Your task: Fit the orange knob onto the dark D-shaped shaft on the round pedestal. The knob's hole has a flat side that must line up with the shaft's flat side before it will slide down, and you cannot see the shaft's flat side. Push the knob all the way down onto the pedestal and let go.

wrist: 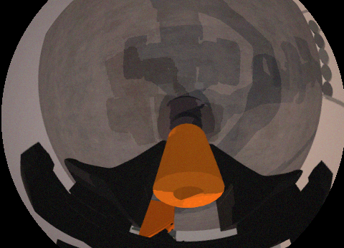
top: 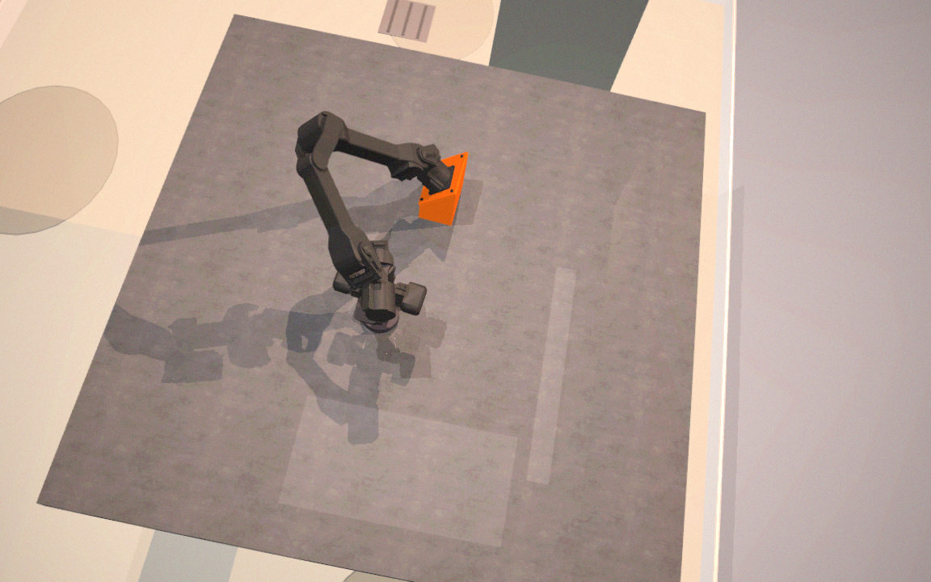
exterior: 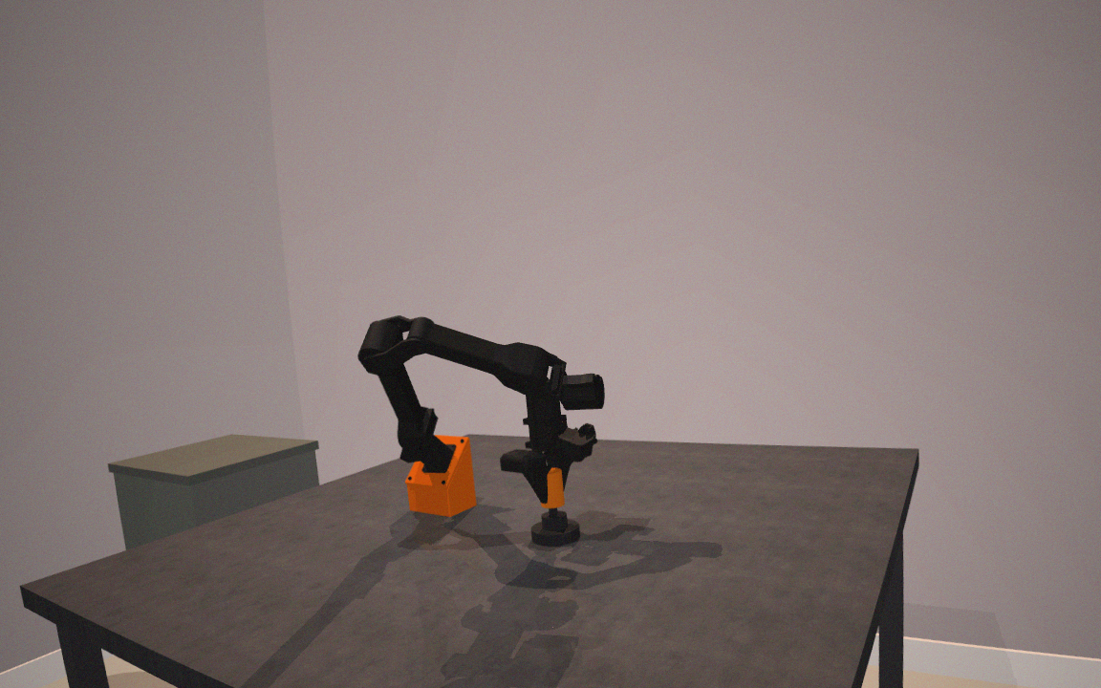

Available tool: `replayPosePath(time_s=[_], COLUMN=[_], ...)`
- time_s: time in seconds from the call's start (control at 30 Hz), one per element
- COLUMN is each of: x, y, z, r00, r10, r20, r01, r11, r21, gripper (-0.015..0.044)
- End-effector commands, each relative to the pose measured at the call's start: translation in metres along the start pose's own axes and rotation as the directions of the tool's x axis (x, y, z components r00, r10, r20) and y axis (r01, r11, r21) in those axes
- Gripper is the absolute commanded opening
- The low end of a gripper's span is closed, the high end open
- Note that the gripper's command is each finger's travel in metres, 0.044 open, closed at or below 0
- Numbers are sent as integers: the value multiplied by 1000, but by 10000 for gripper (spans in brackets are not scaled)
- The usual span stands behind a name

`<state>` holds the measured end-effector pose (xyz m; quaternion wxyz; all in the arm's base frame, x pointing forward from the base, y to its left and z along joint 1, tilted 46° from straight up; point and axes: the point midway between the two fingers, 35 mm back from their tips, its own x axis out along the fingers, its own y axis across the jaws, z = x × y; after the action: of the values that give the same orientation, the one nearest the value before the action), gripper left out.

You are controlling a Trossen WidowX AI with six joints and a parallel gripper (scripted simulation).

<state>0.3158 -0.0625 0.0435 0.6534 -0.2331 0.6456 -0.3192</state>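
The orange knob (exterior: 555, 489) (wrist: 188, 158) is upright between the fingers of my gripper (exterior: 551, 497) (wrist: 187, 146), which is shut on it. The dark round pedestal (exterior: 555, 536) (top: 381, 326) (wrist: 181, 106) stands on the table directly below. In the exterior view, the knob's lower end is just above the pedestal's raised step, and a short dark piece of the shaft (exterior: 551, 510) shows between them. Whether the shaft's tip is inside the hole cannot be told. The flat sides are hidden. In the top view the arm covers the knob and most of the pedestal.
The arm's orange base block (top: 437, 210) (exterior: 429, 499) (wrist: 157, 216) stands on the grey table (top: 621, 304) (exterior: 760, 530), behind and left of the pedestal in the exterior view. A grey-green cabinet (exterior: 212, 508) stands beyond the table's left edge there.
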Motion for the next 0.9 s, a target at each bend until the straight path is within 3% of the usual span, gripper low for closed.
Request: replayPosePath(time_s=[0.0, 0.2, 0.43, 0.87], x=[-1, -4, -2, -2], y=[0, 0, 0, 0], z=[-1, -1, 2, 0], r00=[1000, 1000, 1000, 1000], r10=[-2, -2, -2, -2], r20=[-1, -1, -1, -1], r01=[2, 2, 2, 2], r11=[1000, 1000, 979, 977], r21=[-5, -14, -206, -213], gripper=[0, 0, 0, 0])
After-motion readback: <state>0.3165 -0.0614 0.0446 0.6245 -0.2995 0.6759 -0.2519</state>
